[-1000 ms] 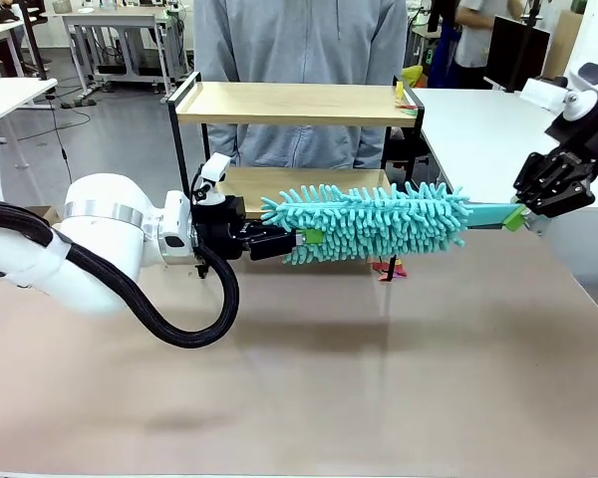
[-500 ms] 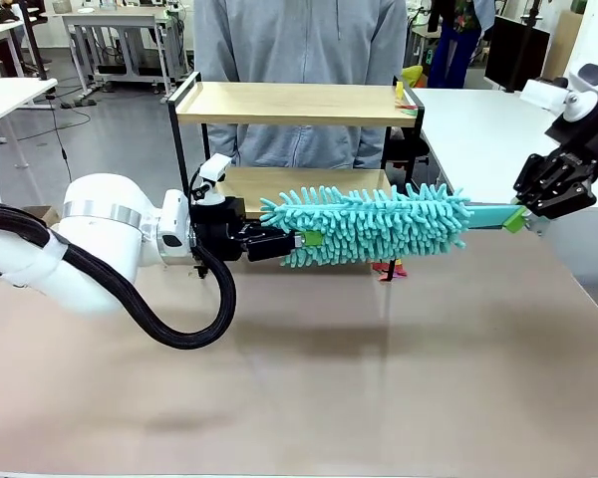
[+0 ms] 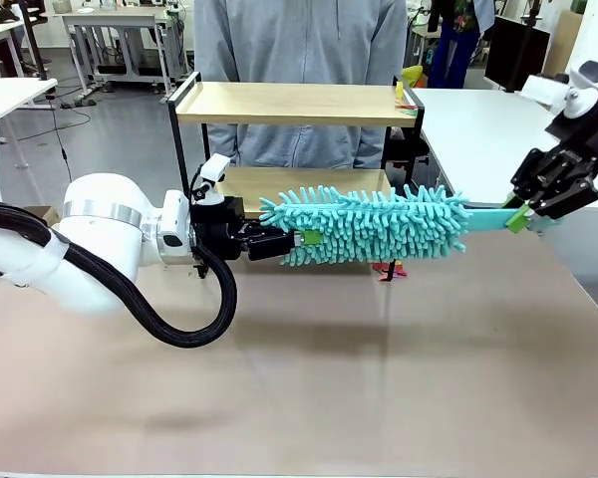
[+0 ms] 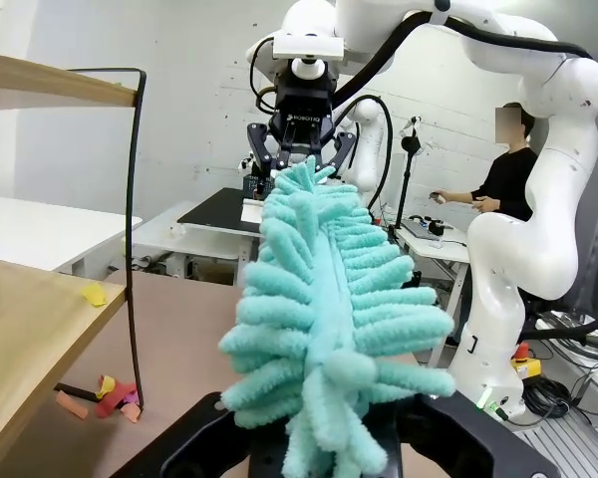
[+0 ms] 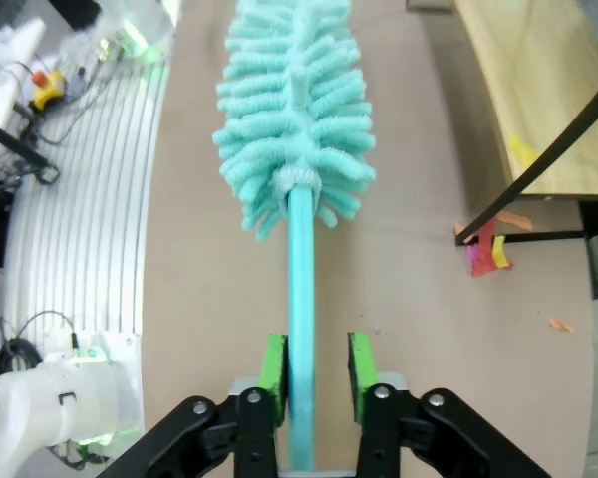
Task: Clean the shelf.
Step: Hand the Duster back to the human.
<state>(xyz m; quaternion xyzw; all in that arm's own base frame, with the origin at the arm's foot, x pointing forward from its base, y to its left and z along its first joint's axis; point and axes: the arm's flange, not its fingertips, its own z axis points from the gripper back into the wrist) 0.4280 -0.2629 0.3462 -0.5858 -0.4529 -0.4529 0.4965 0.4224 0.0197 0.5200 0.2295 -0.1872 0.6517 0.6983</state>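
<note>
A teal duster is held level above the table, between the two grippers. The left gripper is closed on its fluffy tip; in the left wrist view the chenille strands are seen bulging out from between the fingers. The right gripper straddles the duster's thin handle; its green pads lie just beside the handle, but they are not pressing it. The shelf stands just beyond the left fingers, behind the duster, with a person behind it.

A slip is the likely fault: the soft strands give little purchase, so with the right fingers open, the handle end could sag or drop. The black frame could also be snagged by the strands.

Coloured scraps by the shelf's foot and a yellow scrap on the lower board are shown plainly in the right wrist view; in the front view they are largely hidden behind the duster.
</note>
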